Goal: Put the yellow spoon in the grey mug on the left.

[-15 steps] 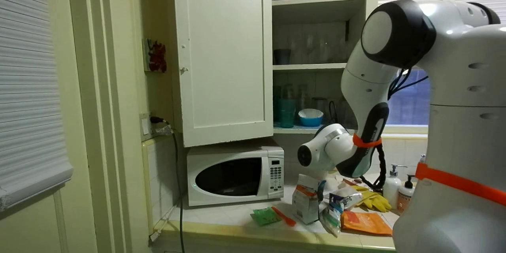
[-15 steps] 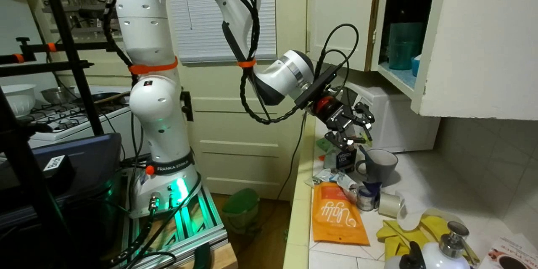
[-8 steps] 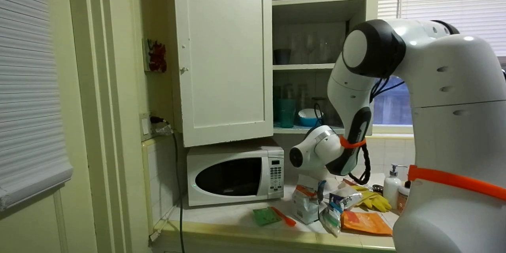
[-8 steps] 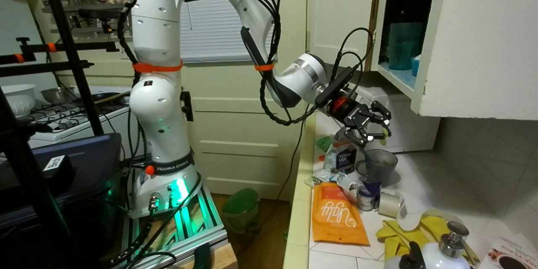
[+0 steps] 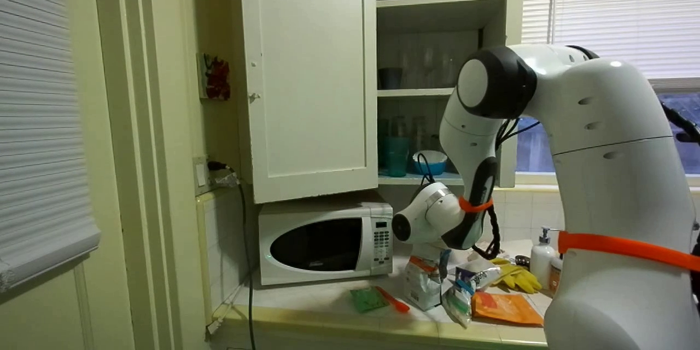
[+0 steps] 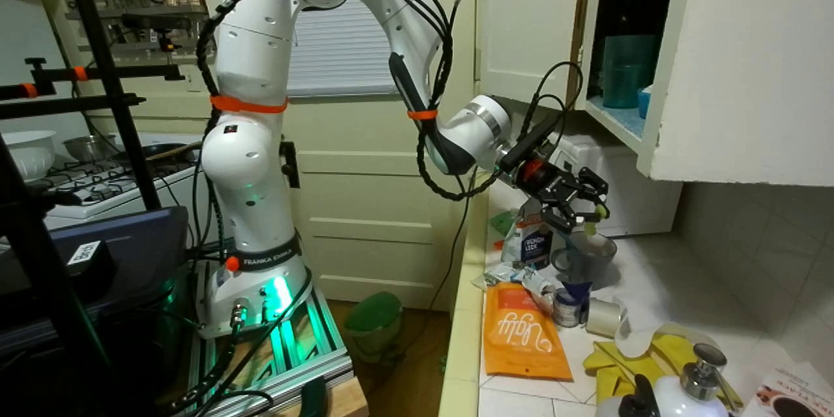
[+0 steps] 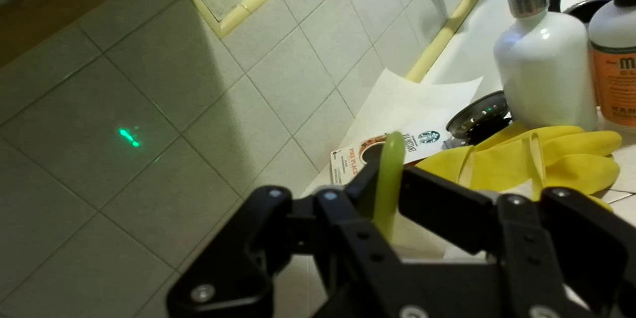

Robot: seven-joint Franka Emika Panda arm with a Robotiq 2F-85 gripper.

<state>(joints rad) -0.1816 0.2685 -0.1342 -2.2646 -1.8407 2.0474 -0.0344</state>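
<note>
In an exterior view, left to right. Orange bag (image 6: 524, 332), flat on the table (image 6: 690, 287). Grey mug (image 6: 594, 267), upright, just below my pincer (image 6: 595, 214). The pincer: narrow, holding the yellow spoon (image 7: 390, 179). The spoon: in the pincer's grip, long axis slanting down toward the mug — the relation I judge my lowering turns on. Whether its low end is over the opening, I cannot tell. Yellow gloves (image 6: 642, 368), farther right.

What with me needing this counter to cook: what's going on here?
A robot arm has a yellow spoon pinched between its fingers. In an exterior view they appear just above the grey mug on the counter. The spoon hasn't been let go, and dropping it into the mug is probably next.
</note>
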